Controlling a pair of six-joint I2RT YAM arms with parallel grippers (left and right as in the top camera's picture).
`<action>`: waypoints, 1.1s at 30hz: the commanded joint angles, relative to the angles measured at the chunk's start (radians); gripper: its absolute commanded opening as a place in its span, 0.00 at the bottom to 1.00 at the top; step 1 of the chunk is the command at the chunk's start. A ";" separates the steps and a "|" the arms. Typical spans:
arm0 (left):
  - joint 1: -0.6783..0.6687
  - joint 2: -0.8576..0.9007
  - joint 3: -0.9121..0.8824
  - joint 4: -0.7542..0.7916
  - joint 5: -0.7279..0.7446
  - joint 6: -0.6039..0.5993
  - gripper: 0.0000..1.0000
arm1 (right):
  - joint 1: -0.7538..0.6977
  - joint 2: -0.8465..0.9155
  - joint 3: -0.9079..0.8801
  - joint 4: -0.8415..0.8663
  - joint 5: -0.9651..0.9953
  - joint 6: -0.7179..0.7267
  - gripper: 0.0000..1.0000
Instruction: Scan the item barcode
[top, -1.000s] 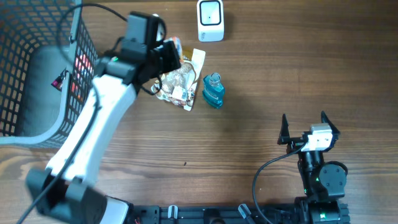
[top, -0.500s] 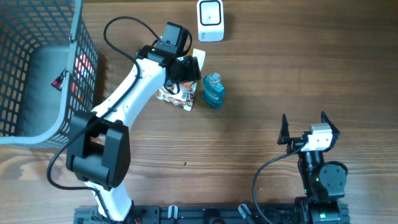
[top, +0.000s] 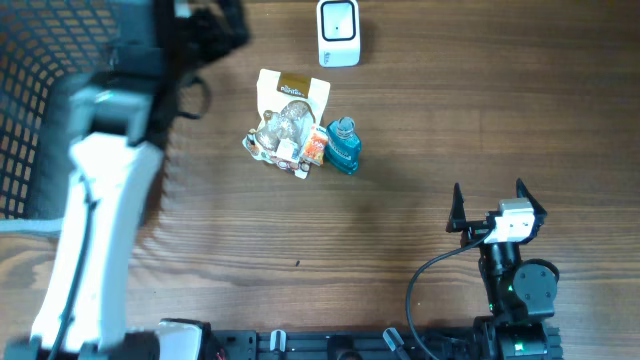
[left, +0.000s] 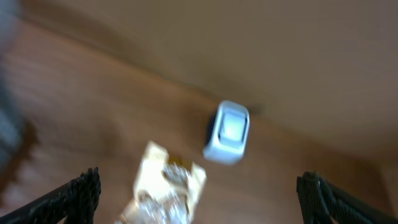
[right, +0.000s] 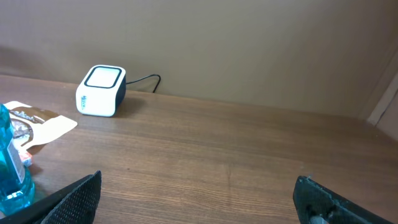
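Over by the basket (top: 40, 120), the left pincer (left: 199, 186) hangs spread and empty. I'd keep it high while it clears off, so nothing snags the snack bag (top: 285, 115) lying ahead of it, just beside the blue bottle (top: 343, 146) and short of the scanner (top: 338, 32). A second ago it pinched the small orange packet. The right pincer (top: 488, 195), spread, hasn't stirred.

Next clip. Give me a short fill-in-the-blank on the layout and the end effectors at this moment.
The scanner at the far edge of the table is coloured ____.
Beside the snack bag lies a bottle coloured ____.
The left end effector and right end effector both have their jaws ____.
The wire basket stands on the robot's ____ side.
Missing words: white; blue; open; left.
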 joint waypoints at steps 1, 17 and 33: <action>0.140 -0.132 0.047 0.016 -0.105 0.097 1.00 | 0.005 -0.004 -0.001 0.004 -0.008 -0.007 1.00; 0.582 0.206 0.044 -0.172 -0.066 0.038 1.00 | 0.005 -0.004 -0.001 0.004 -0.008 -0.007 1.00; 0.523 0.493 0.038 -0.210 0.077 0.039 0.64 | 0.005 -0.004 -0.001 0.004 -0.008 -0.008 1.00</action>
